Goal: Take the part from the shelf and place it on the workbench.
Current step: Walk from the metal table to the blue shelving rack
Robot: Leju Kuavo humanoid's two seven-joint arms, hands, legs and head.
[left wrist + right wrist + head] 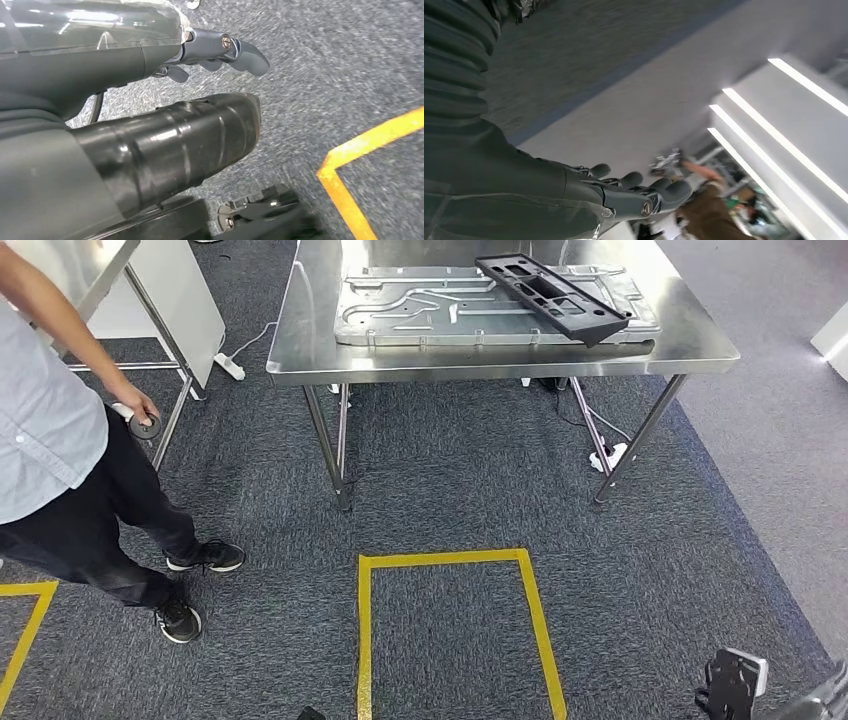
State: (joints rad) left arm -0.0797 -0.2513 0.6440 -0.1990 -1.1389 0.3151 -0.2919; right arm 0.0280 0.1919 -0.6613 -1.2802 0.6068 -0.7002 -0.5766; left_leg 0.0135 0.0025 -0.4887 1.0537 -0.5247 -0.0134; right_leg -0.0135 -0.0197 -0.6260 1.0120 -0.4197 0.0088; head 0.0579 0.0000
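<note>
Head view: the black part (pixel 553 295) lies tilted across a grey panel (pixel 420 310) on the counter (pixel 480 362), upper centre; a person (pixel 60 460) stands left. Left wrist view: the left robot hand (pixel 220 52) holds nothing, fingers loosely extended. Right wrist view: the right robot hand (pixel 644 192) is empty, fingers apart.

My left hand (pixel 220 52) has a smooth grey cover that shines a bit, like thick plastic. Right at the end of that cover I see a small round screw (pixel 226 42), and past it a fat grey thumb with a round tip. Darker fingers (pixel 176 73) peek out just under the thumb. My right hand (pixel 639 192) has a grey cover too, with deep ribs further back from the fingers, like a bendy straw. Near its thumb sits another little silver screw (pixel 644 209). Its dark fingers have round tips. The picture is blurry there, so the small shiny bit hanging under the cover may be a wire.
</note>
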